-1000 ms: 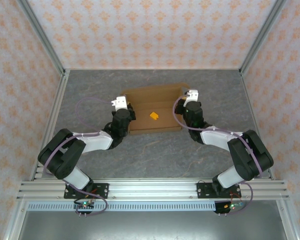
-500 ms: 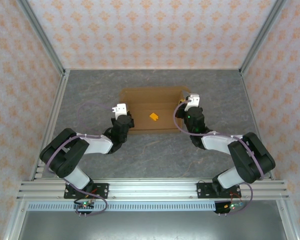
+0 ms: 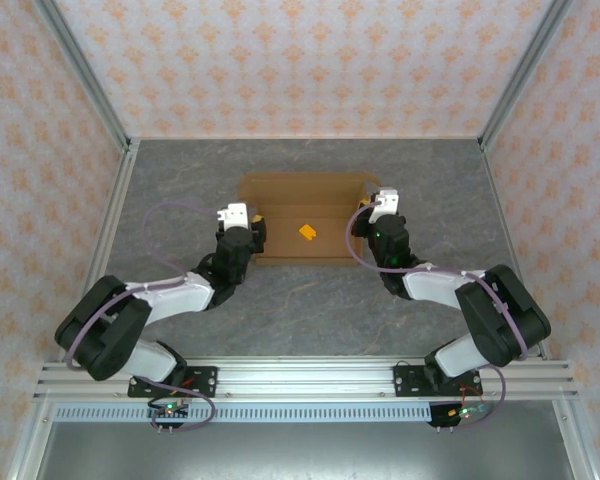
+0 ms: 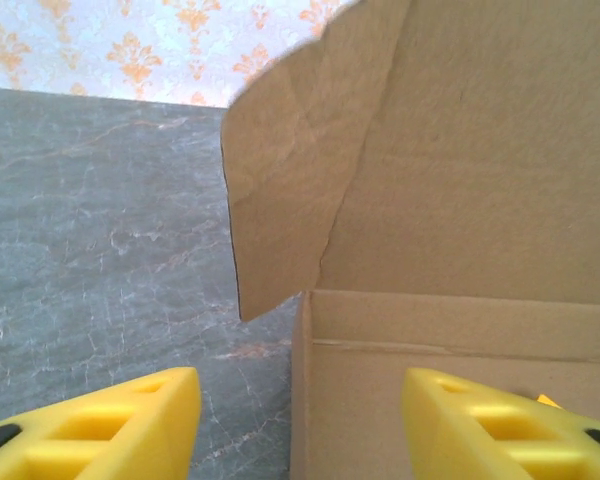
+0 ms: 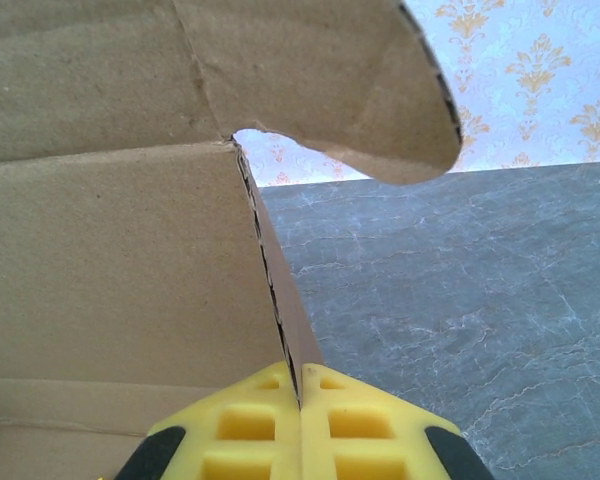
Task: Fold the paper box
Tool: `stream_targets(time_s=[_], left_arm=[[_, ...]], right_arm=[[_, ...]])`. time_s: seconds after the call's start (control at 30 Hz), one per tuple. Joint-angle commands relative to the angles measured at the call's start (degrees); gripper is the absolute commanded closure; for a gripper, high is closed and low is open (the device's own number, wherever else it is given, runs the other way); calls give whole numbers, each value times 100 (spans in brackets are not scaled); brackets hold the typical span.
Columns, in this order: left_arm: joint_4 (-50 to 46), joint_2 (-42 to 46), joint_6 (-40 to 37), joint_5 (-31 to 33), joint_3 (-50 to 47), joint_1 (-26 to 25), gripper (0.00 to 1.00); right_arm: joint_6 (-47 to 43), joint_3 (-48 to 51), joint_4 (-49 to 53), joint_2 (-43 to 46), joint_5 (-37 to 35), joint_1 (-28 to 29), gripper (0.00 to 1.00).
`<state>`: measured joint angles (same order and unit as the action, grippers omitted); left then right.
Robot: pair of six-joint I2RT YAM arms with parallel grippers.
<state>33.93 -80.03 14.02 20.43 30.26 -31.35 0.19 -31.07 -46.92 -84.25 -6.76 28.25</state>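
The paper box (image 3: 305, 205) is brown cardboard, lying in the middle of the table with its lid panel (image 4: 500, 150) raised at the back. My left gripper (image 3: 250, 222) is open at the box's left end. In the left wrist view the left gripper (image 4: 300, 430) straddles the box's left wall (image 4: 302, 400), with both yellow fingers clear of it; a side flap (image 4: 285, 180) hangs above. My right gripper (image 3: 372, 208) is at the right end, and in the right wrist view the right gripper (image 5: 300, 405) is shut on the thin edge of the box's right wall (image 5: 275, 300).
A tiny orange block (image 3: 307, 232) lies inside the box. A curved flap (image 5: 330, 80) hangs over the right gripper. Grey marbled tabletop (image 3: 310, 300) lies open in front of the box; patterned walls and metal frame rails (image 3: 115, 230) enclose the table.
My left gripper has opened and let go of the box's left wall. The box, tilted a second ago, now lies square. The right gripper has stayed shut on the right wall.
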Motion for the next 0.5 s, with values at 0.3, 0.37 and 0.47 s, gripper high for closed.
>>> stream_targets(time_s=[0.3, 0.37, 0.47], left_arm=[[-1822, 763, -840, -2433, 754, 1145, 27], [-1986, 546, -967, -2549, 990, 1327, 25], [-2039, 361, -1111, -3000, 1205, 1672, 21]], right_arm=[[-94, -228, 218, 122, -119, 31, 100], [-99, -254, 222, 102, -116, 31, 100], [-131, -294, 271, 99, -115, 39, 100]])
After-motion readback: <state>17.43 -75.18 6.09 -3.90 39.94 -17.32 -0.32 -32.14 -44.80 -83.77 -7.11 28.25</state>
